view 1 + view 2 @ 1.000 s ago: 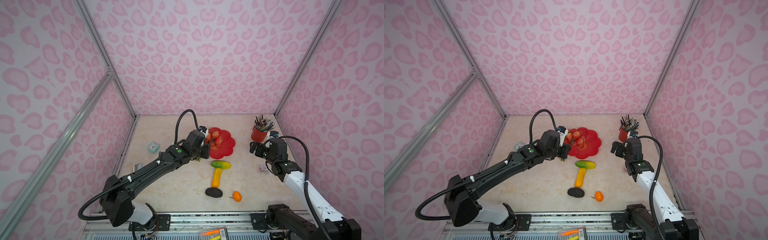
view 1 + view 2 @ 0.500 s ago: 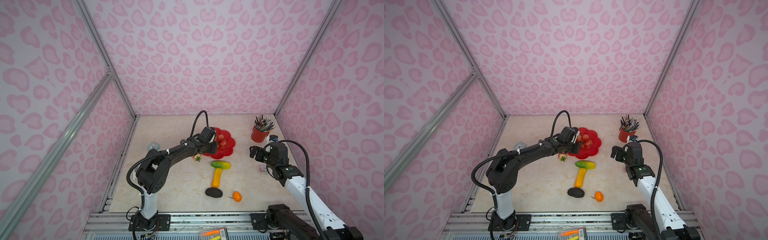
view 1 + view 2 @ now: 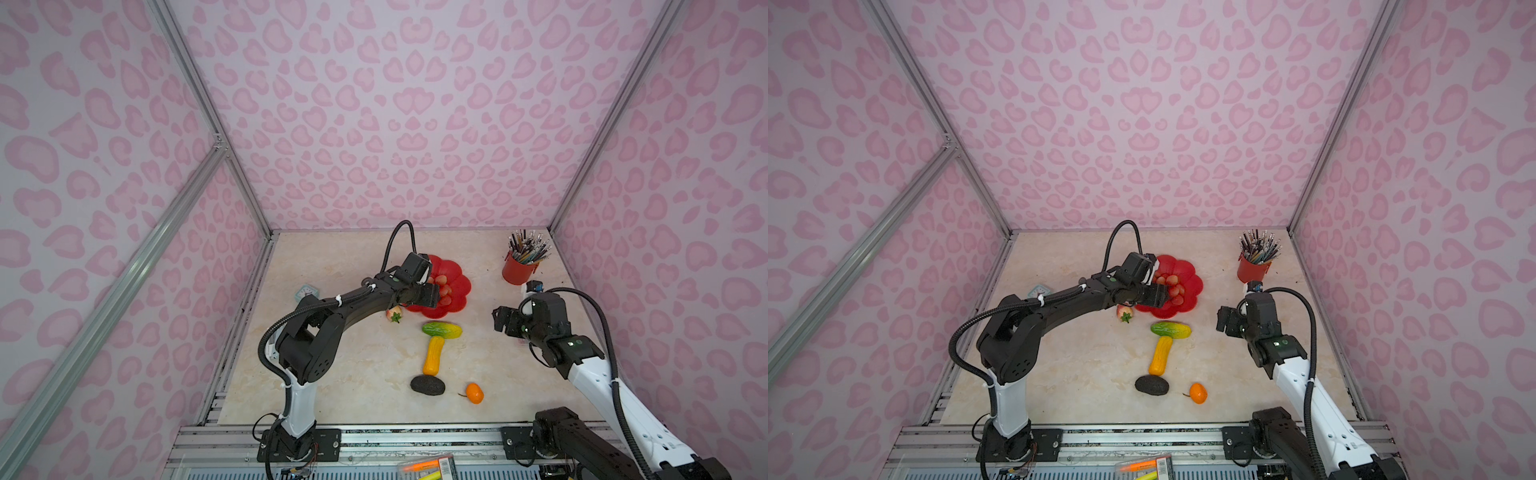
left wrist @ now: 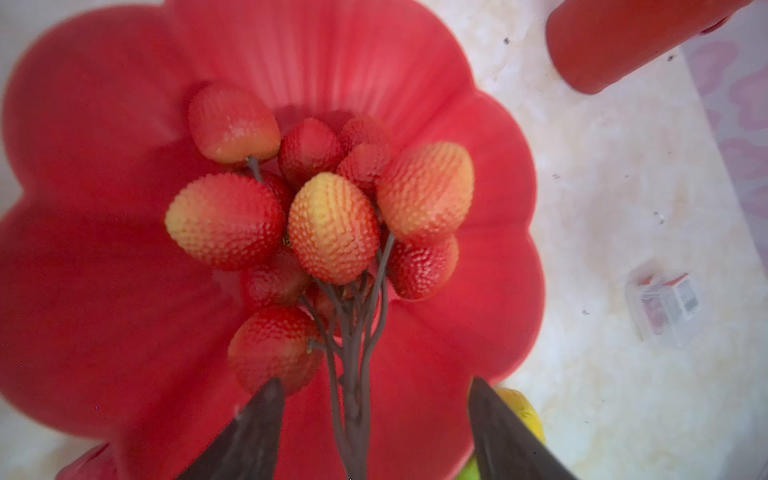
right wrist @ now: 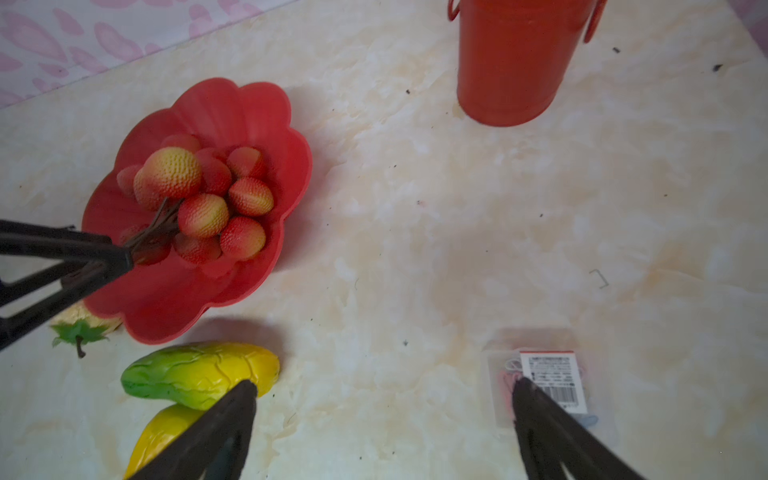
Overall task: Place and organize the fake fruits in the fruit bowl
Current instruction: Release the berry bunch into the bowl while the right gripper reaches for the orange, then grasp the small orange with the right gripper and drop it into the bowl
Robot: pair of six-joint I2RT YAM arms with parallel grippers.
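**Left claw (image 4: 376,384) stands open over the fruit bowl (image 4: 83,291)**

Its two jaws are apart. The brown stem of the red grape bunch (image 4: 332,224) runs between them, and I see neither jaw touching it. The bunch lies inside the bowl, which sits near the back edge of the bench (image 3: 332,374), about the middle.

I think the step in hand is setting down the bunch, and it looks done. One fruit is in and five are out.

The strawberry (image 3: 394,313) lies just beside the bowl's rim, on its left-edge side. The green-yellow fruit (image 3: 441,329) lies just in front of the bowl. The yellow-orange fruit (image 3: 433,355) touches it and points to the front edge. The black lump (image 3: 427,385) and the small orange (image 3: 474,392) lie nearer that edge.

Next, the claw should back away without hooking the stem. The strawberry looks like the closest pick, but it hugs the rim, so the jaws need room.

The left arm reaches long and low from the front edge. The right claw (image 5: 384,384) hangs wide open near the right edge, holding nothing.
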